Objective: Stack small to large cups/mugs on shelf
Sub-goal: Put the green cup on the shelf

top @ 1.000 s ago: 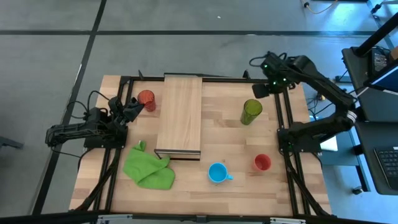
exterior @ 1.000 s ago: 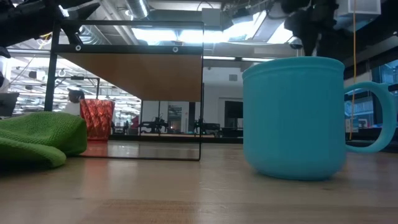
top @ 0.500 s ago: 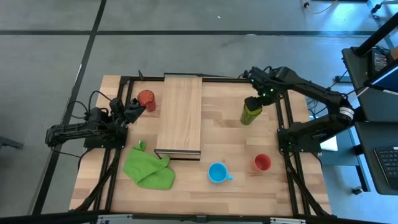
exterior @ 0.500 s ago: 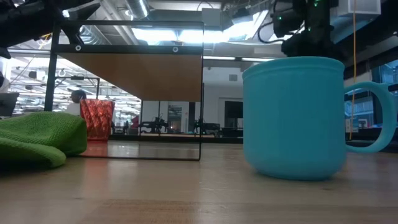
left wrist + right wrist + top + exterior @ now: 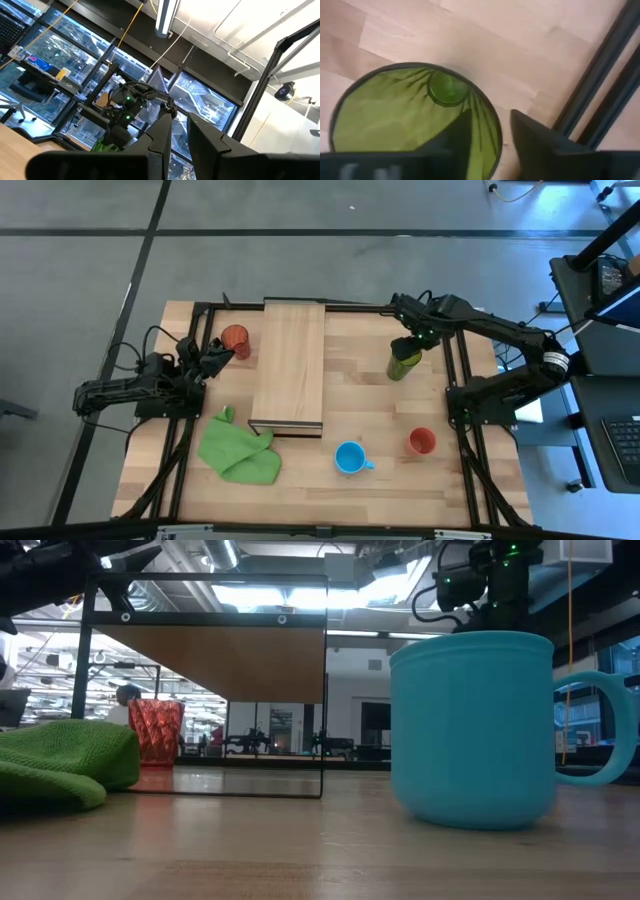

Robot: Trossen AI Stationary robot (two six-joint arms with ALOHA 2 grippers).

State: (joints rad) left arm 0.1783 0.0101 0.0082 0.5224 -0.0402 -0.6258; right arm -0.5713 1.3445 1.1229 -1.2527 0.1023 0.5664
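Observation:
The tall green tumbler (image 5: 402,366) stands upright on the tabletop right of the shelf (image 5: 288,365). My right gripper (image 5: 410,343) is down at its mouth, closing on the rim. In the right wrist view one finger (image 5: 455,135) is inside the tumbler (image 5: 395,115) and the other (image 5: 535,142) is outside its rim; no touch shows. The red-orange tumbler (image 5: 235,338) stands left of the shelf, and my left gripper (image 5: 216,352) rests beside it, open by a narrow gap (image 5: 179,125). The blue mug (image 5: 349,457) and the small red cup (image 5: 422,442) stand near the table's near edge.
A crumpled green cloth (image 5: 238,448) lies by the shelf's near left corner. Black frame rails (image 5: 462,395) run along both sides of the table. In the low view the blue mug (image 5: 470,730) fills the foreground, with the shelf (image 5: 225,660) and cloth (image 5: 60,760) behind.
My right gripper has come almost straight down over the green tumbler's mouth, so that its fingers now stand on either side of the rim. The tumbler has stayed in place.

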